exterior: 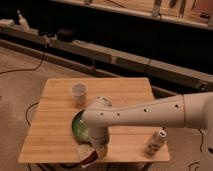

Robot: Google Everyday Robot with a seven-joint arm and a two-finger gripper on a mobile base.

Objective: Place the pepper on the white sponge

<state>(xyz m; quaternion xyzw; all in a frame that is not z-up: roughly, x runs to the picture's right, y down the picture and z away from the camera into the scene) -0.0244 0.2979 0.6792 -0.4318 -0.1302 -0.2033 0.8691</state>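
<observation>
Writing: no brand, label or lettering can be read on anything in view.
Table: pale wood top, seen from above and from the front.
White cup: stood upright at about 10 o'clock on the table top, open mouth up; nothing is seen inside it.
Green plate: sits at about 7 o'clock from the table centre; mostly covered by the arm, so its contents cannot be told.
White sponge: a pale pad is seen at the front table edge, at 6 o'clock from the plate, partly under the gripper.
Pepper: a dark reddish strip is seen at the gripper tip, just over the sponge's near edge; long axis runs roughly from 2 o'clock to 8 o'clock. Which end is the stem cannot be told.
Gripper: pointed down at the front table edge, fingers drawn together and clamped on the pepper.
Arm: white, reaches in from 3 o'clock across the table.
White bottle: upright near the front right corner, well apart from the sponge; contents not visible.
</observation>
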